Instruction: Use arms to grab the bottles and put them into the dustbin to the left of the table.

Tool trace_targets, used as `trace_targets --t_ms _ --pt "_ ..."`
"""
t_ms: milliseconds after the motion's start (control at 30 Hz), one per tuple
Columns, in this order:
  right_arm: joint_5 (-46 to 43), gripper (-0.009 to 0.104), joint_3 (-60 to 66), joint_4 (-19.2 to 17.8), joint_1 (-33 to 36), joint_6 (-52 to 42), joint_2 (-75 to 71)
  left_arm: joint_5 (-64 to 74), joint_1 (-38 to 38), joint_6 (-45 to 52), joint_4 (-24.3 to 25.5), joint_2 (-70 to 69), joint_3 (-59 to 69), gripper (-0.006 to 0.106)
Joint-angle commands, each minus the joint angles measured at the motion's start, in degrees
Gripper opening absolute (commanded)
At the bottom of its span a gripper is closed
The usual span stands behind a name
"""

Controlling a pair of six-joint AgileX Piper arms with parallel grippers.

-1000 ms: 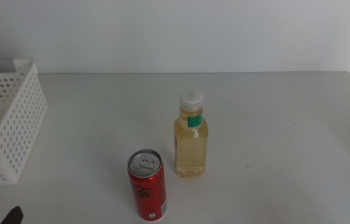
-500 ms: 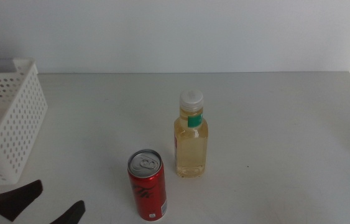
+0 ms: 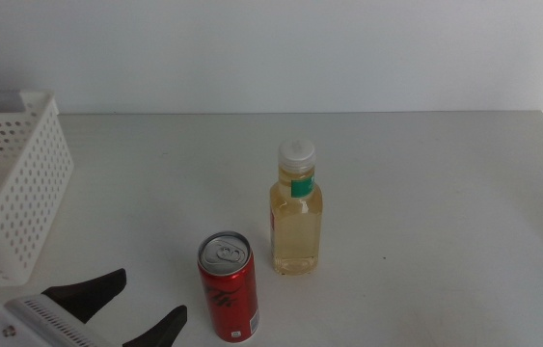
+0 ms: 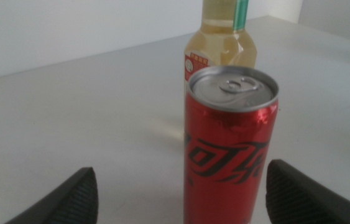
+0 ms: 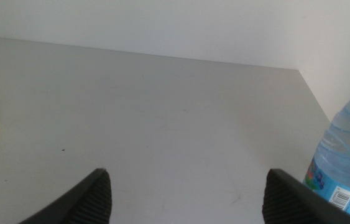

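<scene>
My overhead view faces forward-down; my left wrist camera sits close to the red aluminium can (image 4: 230, 146), which both views share (image 3: 229, 286).

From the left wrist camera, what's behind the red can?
The clear bottle of yellow liquid stands behind the red can; its base is hidden, its cap cut off.

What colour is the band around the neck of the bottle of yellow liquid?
Green: the band sits just under the white cap of the bottle, clearest in the middle view.

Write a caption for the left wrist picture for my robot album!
The left hand, open, faces a red can with the yellow bottle behind it.
</scene>
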Motion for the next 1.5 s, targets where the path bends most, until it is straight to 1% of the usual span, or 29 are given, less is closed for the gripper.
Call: trace_targets --t_ms 0,600,867,933,1000,1167,1467 --pt "-4.1 0.062 -0.6 -0.7 -0.3 -0.2 -1.2 -6.4 -0.4 -1.4 1.0 2.1 0.3 0.091" --pt "-4.1 0.062 -0.6 -0.7 -0.3 -0.2 -1.2 -6.4 -0.1 -2.9 4.3 2.6 0.3 0.091" --pt "-4.1 0.062 -0.6 -0.7 -0.3 -0.2 -1.2 -6.9 -0.1 -2.3 3.3 2.6 0.2 0.091" --pt "-4.1 0.062 -0.6 -0.7 -0.3 -0.2 -1.2 -6.8 -0.1 -4.6 4.8 3.1 0.1 0.091" --pt "-4.1 0.062 -0.6 -0.7 -0.3 -0.2 -1.2 -6.9 -0.1 -5.5 6.1 4.6 -0.4 0.091" --pt "-4.1 0.062 -0.6 -0.7 -0.3 -0.2 -1.2 -7.4 -0.1 -7.0 7.1 11.6 -3.3 0.091" --pt "-4.1 0.062 -0.6 -0.7 -0.3 -0.2 -1.2 -19.6 -0.1 -12.1 10.1 25.2 -6.0 0.091"
